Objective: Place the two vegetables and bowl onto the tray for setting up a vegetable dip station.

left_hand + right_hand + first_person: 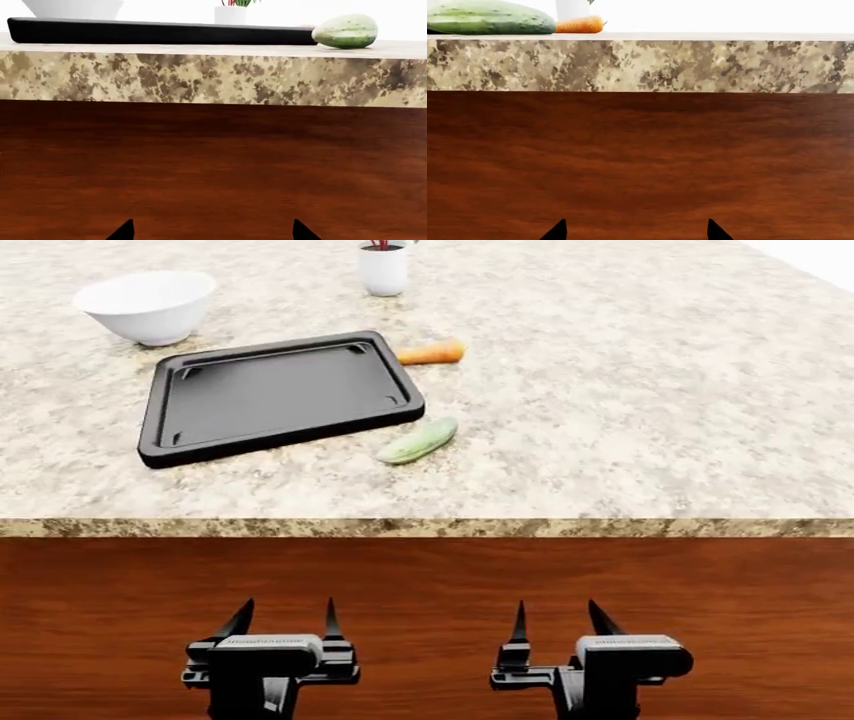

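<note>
Tray (274, 400) sits empty on the counter (641, 420), well ahead of both grippers, with cucumber (416, 441) and carrot (431, 353) just beside it and bowl (147, 306) near its far corner. Left gripper (284, 622) and right gripper (555, 620) hang low by the cabinet front (427, 580), jaws apart, holding nothing.

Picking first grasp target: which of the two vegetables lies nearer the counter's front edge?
The green cucumber, lying by the black tray's front right corner. The orange carrot sits farther back, beside the tray's far right corner.
</note>
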### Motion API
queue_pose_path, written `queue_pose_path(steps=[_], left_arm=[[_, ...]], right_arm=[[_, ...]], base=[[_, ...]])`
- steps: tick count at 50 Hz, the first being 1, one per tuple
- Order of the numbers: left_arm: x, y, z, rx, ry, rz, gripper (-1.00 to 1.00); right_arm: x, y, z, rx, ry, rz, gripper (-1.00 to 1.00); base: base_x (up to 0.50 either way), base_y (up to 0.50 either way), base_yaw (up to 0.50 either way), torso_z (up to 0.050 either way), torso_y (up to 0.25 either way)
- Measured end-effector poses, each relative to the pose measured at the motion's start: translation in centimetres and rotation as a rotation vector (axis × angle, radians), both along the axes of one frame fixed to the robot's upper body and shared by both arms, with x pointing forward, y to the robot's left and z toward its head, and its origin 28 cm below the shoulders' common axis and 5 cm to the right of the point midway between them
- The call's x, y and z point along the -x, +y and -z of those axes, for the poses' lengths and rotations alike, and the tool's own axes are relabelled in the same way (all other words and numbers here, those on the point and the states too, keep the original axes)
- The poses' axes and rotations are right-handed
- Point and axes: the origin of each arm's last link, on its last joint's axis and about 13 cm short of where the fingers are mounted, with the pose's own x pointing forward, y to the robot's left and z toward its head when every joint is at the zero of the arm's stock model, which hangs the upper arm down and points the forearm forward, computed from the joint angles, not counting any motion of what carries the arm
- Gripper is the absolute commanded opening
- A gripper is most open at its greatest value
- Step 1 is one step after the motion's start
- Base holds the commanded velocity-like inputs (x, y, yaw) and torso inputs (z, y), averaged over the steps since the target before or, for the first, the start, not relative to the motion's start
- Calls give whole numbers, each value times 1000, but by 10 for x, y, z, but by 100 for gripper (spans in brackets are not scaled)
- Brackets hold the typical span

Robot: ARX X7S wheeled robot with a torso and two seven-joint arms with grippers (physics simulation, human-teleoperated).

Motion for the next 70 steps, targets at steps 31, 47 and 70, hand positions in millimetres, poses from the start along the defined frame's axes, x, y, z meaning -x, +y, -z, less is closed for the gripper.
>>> queue_pose_path(steps=[31, 47, 70], left_arm=[[-30, 40, -281, 128, -289, -37, 100], [-49, 50, -372, 4, -306, -29, 100], [-46, 61, -405, -23, -311, -74, 100]], right_arm=[[-15, -6, -283, -64, -281, 117, 100], [-9, -28, -372, 141, -107, 186, 100], [4, -46, -394, 215, -33, 220, 100]], base=[[1, 0, 0, 0, 0], [440, 0, 0, 0, 0], [499, -29, 0, 0, 1]])
